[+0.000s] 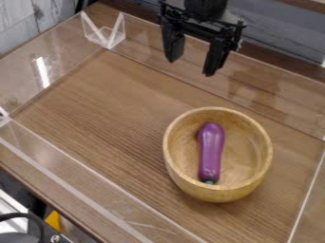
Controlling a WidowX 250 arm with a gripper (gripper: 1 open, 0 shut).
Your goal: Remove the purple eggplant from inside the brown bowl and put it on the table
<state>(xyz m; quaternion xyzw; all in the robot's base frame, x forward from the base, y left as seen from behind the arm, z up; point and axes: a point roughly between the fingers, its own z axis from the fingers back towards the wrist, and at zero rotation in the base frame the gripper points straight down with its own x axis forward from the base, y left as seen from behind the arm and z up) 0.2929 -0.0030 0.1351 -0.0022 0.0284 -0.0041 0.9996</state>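
The purple eggplant [210, 152] lies lengthwise inside the brown bowl [258, 173], its teal stem cap toward the near rim. The bowl stands on the table [102, 114] at the right, near the front. My gripper [192, 55] hangs at the back of the table, well above and behind the bowl. Its two black fingers point down and stand apart with nothing between them. It touches neither the bowl nor the eggplant.
Low clear acrylic walls [76, 195] run around the tabletop. A clear acrylic piece [105, 30] stands at the back left corner. Bare wood spreads to the left of the bowl.
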